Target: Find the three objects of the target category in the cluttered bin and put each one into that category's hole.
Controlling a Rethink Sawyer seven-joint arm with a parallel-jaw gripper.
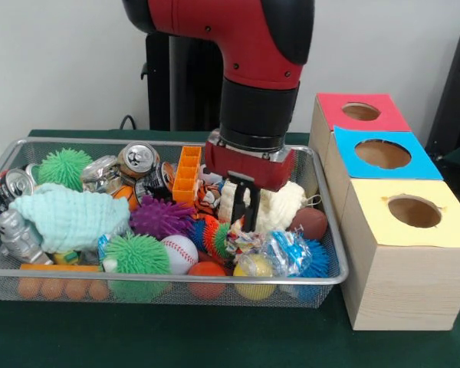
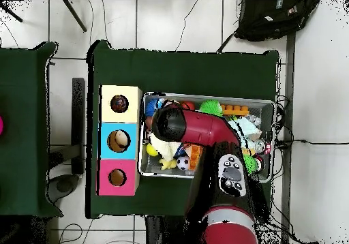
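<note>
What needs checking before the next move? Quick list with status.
1. gripper down inside the wire bin: ok.
2. Gripper holding anything: cannot tell, clutter hides the tips.
3. Item right under it, the colourful crinkly wrapper, crowds it: not ok for a clean pick.
4. Holes in the yellow box, blue box and red box unobstructed on top: ok.
5. Target category: cannot tell.

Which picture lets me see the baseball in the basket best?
The front view: the baseball lies near the front of the wire basket, its red stitching clear beside a green spiky ball. In the overhead view no baseball can be picked out; the red arm covers much of the basket.
</note>
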